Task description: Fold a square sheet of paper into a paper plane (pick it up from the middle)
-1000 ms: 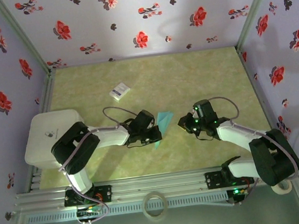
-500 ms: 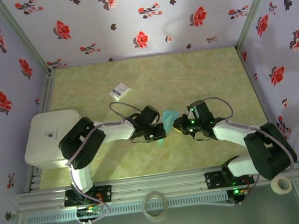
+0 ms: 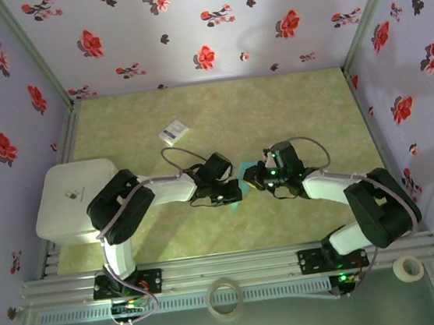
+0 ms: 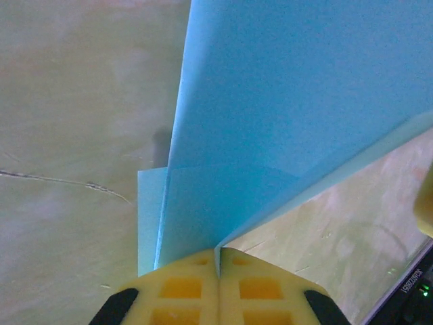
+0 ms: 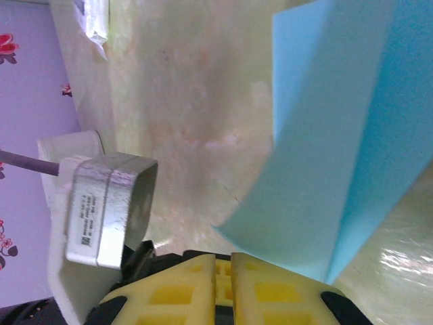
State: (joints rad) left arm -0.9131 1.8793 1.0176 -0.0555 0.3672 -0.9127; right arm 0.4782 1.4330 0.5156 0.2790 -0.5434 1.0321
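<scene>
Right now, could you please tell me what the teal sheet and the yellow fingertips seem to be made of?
The teal sheet looks like thin matte paper: crisp creases, fine edges. The yellow fingertips look like matte moulded rubber or plastic, with square recesses.

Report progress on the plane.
Done: the sheet is held up and creased into two layers. In hand: the left gripper pinches it at the fold; the right gripper is part open at its edge, grip unclear. Left: the sheet already has a pointed dart shape, so few folds likely remain.
</scene>
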